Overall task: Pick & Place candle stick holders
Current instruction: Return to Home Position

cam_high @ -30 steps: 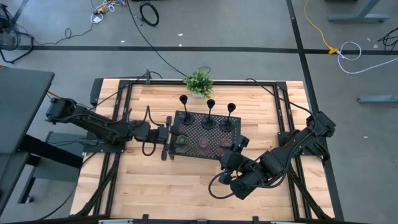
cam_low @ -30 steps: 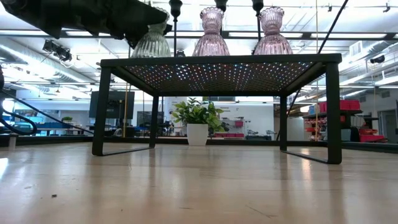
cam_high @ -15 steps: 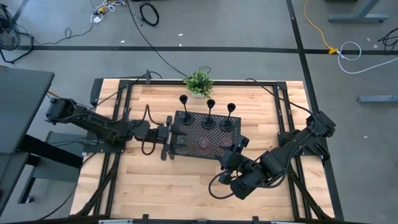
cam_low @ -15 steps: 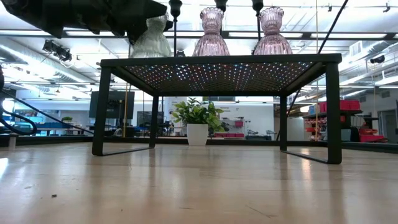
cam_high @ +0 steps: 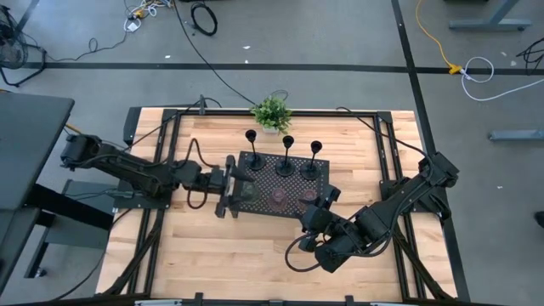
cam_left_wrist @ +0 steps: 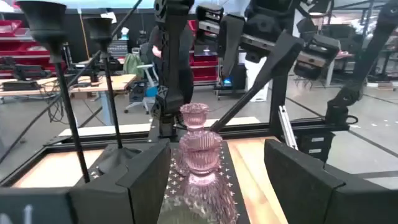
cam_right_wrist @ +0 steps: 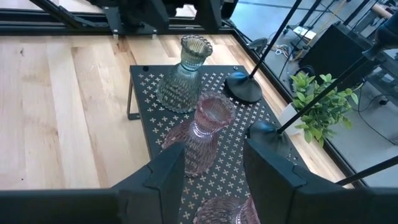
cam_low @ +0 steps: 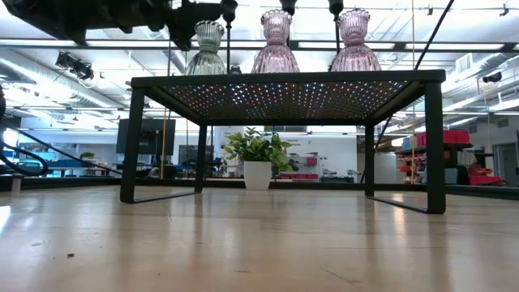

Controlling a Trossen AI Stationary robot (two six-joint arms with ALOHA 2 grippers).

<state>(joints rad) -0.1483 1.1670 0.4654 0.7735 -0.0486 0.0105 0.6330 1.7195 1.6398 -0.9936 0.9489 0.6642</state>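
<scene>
The black perforated shelf (cam_high: 266,181) stood near the middle of the wooden table (cam_high: 212,246), carrying six candle stick holders in two rows. Three black stemmed holders (cam_high: 286,167) stood upright along the back row, on the side toward the potted plant (cam_high: 271,112). In front of them stood the green glass cup (cam_high: 247,193) at the left end, with two pink glass cups (cam_high: 278,197) beside it, each apart from its neighbours. The left gripper (cam_high: 229,184) hovered at the shelf's left edge, just beside the green glass cup and not touching it. Its fingers (cam_left_wrist: 144,179) were spread wide and gripped nothing, so it was released. From that wrist the glasses lined up one behind another, and the nearest looked like the green one, though the overlap made that hard to be sure of. The right gripper (cam_high: 326,197) waited at the shelf's front right corner, near the end pink cup, its fingers (cam_right_wrist: 163,177) likewise parted and holding nothing. In the low view all three glasses stood upright on the shelf top.
</scene>
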